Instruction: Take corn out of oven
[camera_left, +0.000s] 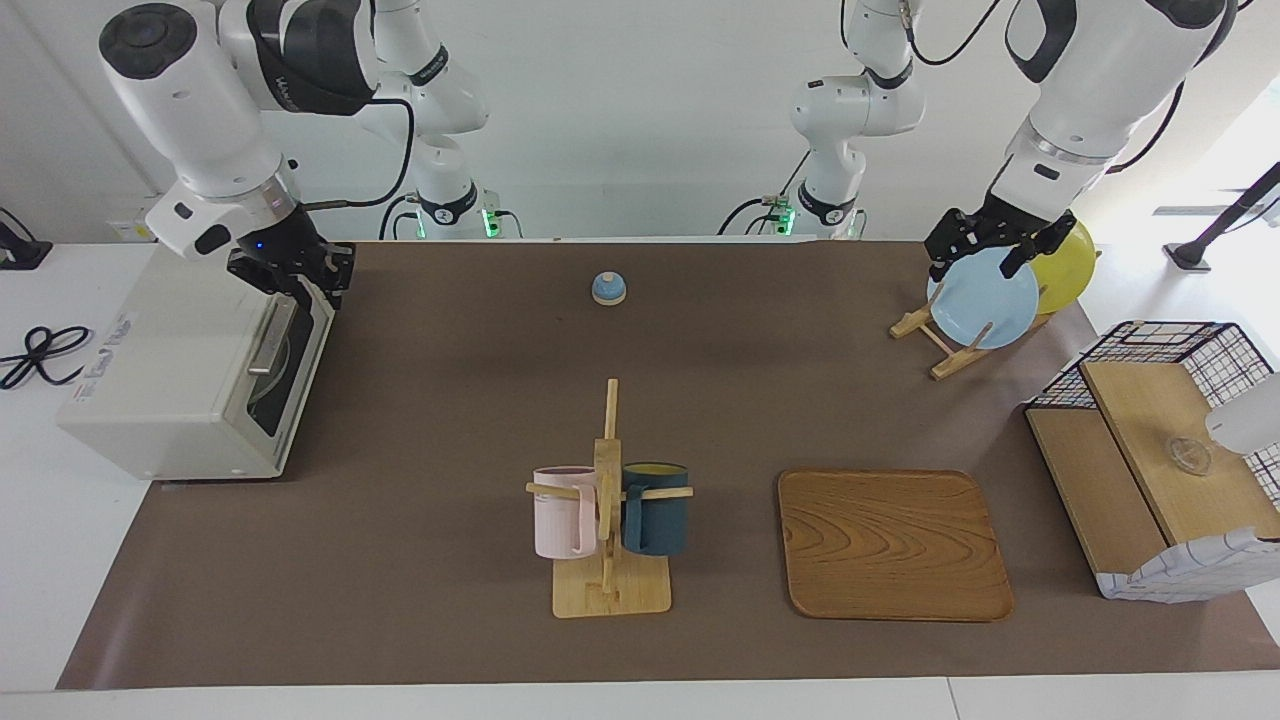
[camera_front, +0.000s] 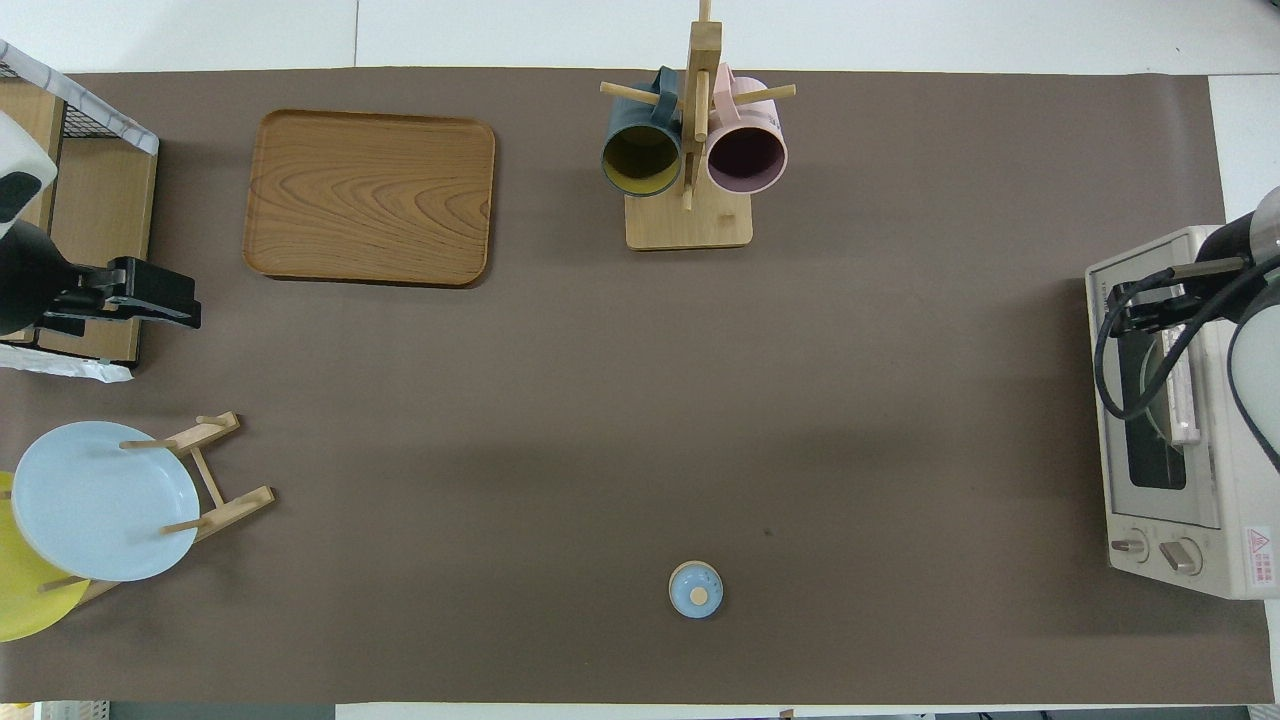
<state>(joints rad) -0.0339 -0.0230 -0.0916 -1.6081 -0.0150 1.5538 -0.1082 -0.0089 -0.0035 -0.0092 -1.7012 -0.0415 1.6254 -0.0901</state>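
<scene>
The off-white oven (camera_left: 160, 390) stands at the right arm's end of the table; it also shows in the overhead view (camera_front: 1210, 500). Its dark glass door with the silver handle (camera_left: 270, 340) is closed. The corn is hidden; I see it in neither view. My right gripper (camera_left: 292, 285) is closing just over the door's top edge and the handle, and shows in the overhead view too (camera_front: 1150, 305). My left gripper (camera_left: 985, 258) is open and empty, raised near the plate rack at the left arm's end. The left arm waits.
A blue plate (camera_left: 985, 300) and a yellow plate (camera_left: 1070, 265) stand in a wooden rack. A wire basket with wooden boards (camera_left: 1170, 460), a wooden tray (camera_left: 890, 545), a mug rack with two mugs (camera_left: 608, 520) and a small blue knob-topped lid (camera_left: 608, 288) stand on the brown mat.
</scene>
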